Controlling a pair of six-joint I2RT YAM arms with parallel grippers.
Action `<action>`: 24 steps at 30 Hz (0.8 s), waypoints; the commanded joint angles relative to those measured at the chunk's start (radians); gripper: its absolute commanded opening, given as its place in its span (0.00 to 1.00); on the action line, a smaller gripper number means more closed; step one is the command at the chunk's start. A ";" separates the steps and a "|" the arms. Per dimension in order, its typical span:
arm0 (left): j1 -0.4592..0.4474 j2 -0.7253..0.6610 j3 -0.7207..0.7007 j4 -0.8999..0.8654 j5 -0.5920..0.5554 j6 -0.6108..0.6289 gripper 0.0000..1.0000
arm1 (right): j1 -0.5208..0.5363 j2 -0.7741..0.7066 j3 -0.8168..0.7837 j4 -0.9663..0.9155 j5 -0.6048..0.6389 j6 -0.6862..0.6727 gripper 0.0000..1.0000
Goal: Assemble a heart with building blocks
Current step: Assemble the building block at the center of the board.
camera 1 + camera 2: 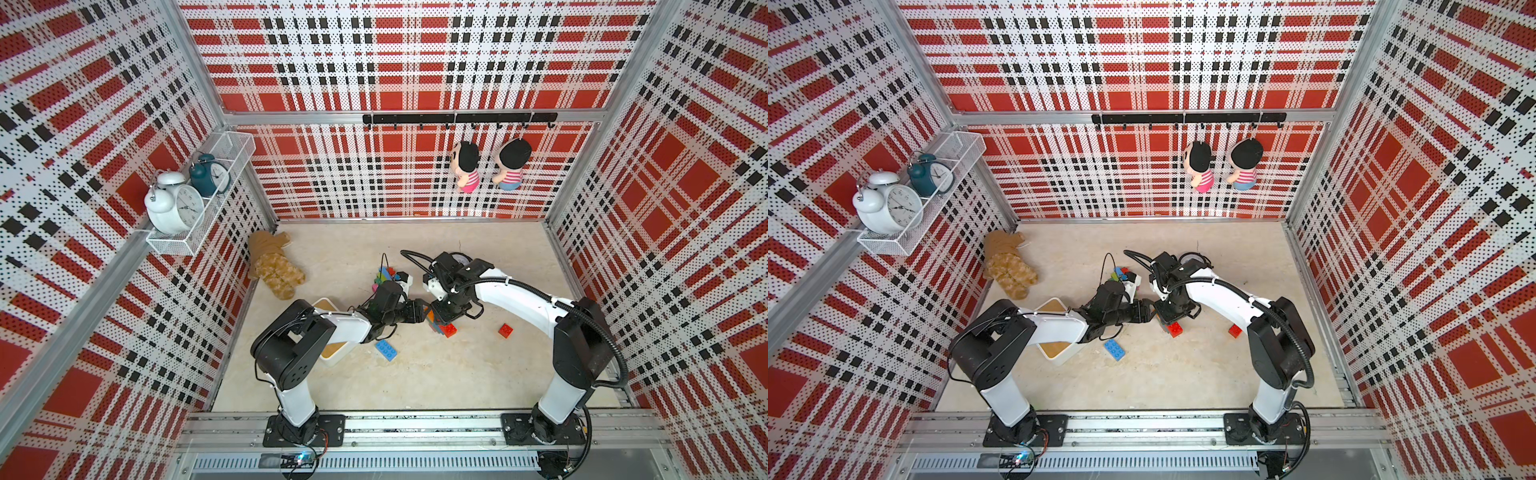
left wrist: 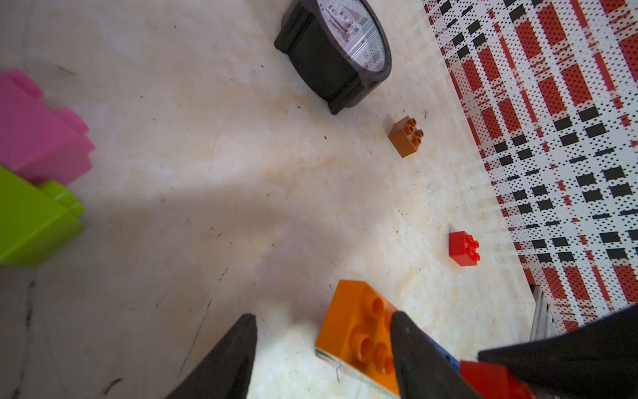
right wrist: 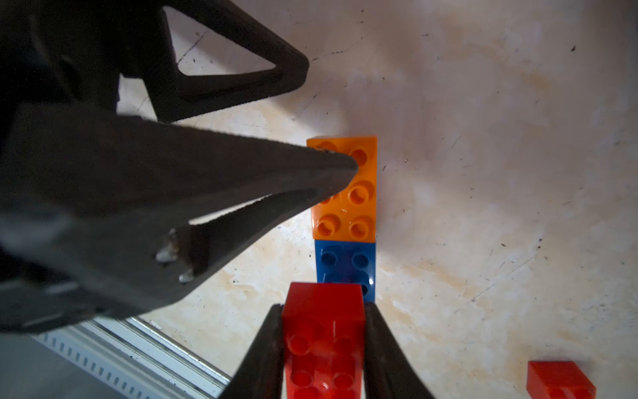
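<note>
Fingers of right gripper [image 3: 323, 307] were clamped on red block [image 3: 322, 345], at the end of blue block [image 3: 345, 262] joined to orange block [image 3: 359, 207], frame centre in both top views. Fingers of left gripper [image 2: 322, 314] were partly apart, gripping nothing, one tip against orange block. At least three reds counted: loose red block [image 1: 505, 330] sat right of centre. One light-blue block [image 1: 386, 350] lower centre, one brown block [image 2: 406, 136], one black clock [image 2: 317, 58].

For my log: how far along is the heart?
Done: orange block and blue block sit end to end. In hand: right gripper clamps a red block at the blue end; left gripper straddles the orange one, open. Left: no heart yet; spare red block and brown block lie loose.
</note>
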 commanded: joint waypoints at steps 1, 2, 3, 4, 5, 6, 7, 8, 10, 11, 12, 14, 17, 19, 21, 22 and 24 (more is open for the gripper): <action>-0.006 0.008 -0.010 0.033 0.011 -0.004 0.63 | 0.007 0.014 0.024 -0.017 0.029 0.005 0.00; -0.008 0.009 -0.012 0.035 0.011 -0.004 0.63 | 0.008 0.016 0.024 -0.018 0.036 0.005 0.00; -0.008 0.011 -0.014 0.037 0.010 -0.004 0.62 | 0.008 0.018 0.023 -0.019 0.041 0.005 0.00; -0.010 0.012 -0.016 0.039 0.010 -0.006 0.62 | 0.008 0.019 0.023 -0.018 0.042 0.005 0.00; -0.010 0.016 -0.017 0.040 0.011 -0.006 0.61 | 0.008 0.020 0.020 -0.018 0.046 0.004 0.00; -0.011 0.016 -0.018 0.040 0.011 -0.007 0.61 | 0.009 0.020 0.020 -0.018 0.047 0.004 0.00; -0.012 0.019 -0.019 0.043 0.010 -0.007 0.61 | 0.008 0.022 0.019 -0.021 0.049 0.002 0.00; -0.013 0.020 -0.020 0.043 0.010 -0.007 0.60 | 0.008 0.023 0.019 -0.022 0.053 0.002 0.00; -0.013 0.020 -0.024 0.045 0.008 -0.009 0.59 | 0.009 0.025 0.019 -0.022 0.056 0.002 0.00; -0.013 0.020 -0.026 0.045 0.008 -0.009 0.59 | 0.009 0.026 0.021 -0.021 0.057 0.000 0.00; -0.014 0.020 -0.026 0.045 0.007 -0.009 0.59 | 0.008 0.029 0.021 -0.020 0.056 0.001 0.00; -0.016 0.019 -0.029 0.045 0.007 -0.009 0.58 | 0.008 0.035 0.021 -0.017 0.046 0.001 0.00; -0.018 0.014 -0.035 0.045 0.004 -0.010 0.57 | 0.008 0.040 0.018 -0.009 0.037 0.002 0.00; -0.018 0.015 -0.039 0.045 0.002 -0.010 0.57 | 0.010 0.043 0.014 -0.009 0.038 0.002 0.00; -0.018 0.017 -0.043 0.047 0.000 -0.011 0.57 | 0.010 0.045 0.010 -0.005 0.046 0.002 0.00; -0.018 0.017 -0.044 0.048 0.000 -0.011 0.57 | 0.009 0.046 0.009 -0.002 0.049 0.003 0.00; -0.018 0.019 -0.047 0.049 0.000 -0.011 0.56 | 0.009 0.046 0.004 0.008 0.056 0.004 0.00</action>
